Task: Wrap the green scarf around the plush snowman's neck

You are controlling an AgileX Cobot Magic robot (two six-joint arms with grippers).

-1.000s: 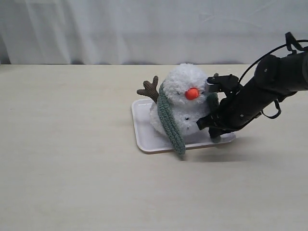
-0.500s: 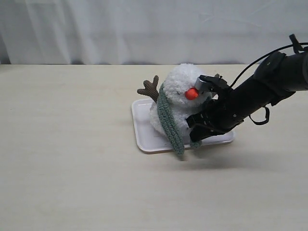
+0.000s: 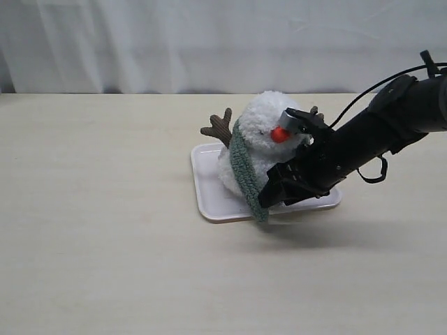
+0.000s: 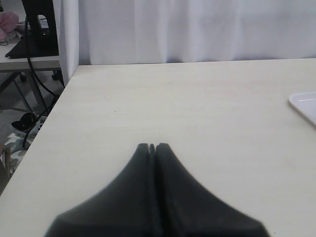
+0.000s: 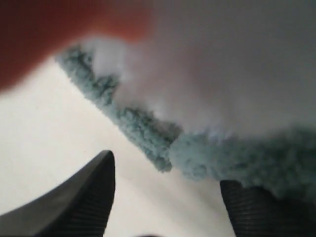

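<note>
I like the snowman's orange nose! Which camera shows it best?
The exterior view: the orange nose sits clear on the plush snowman. The right wrist view shows only a blurry orange smear; the left wrist view misses it.

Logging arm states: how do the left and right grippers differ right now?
Left gripper: fingers shut together. Right gripper: fingers apart.
Left is over the table, with only a corner of the tray in its view. Right is close against the snowman on the tray.
Left has nothing by its fingers. Right has the scarf by its fingers, unclamped.
Both have dark fingers.
</note>
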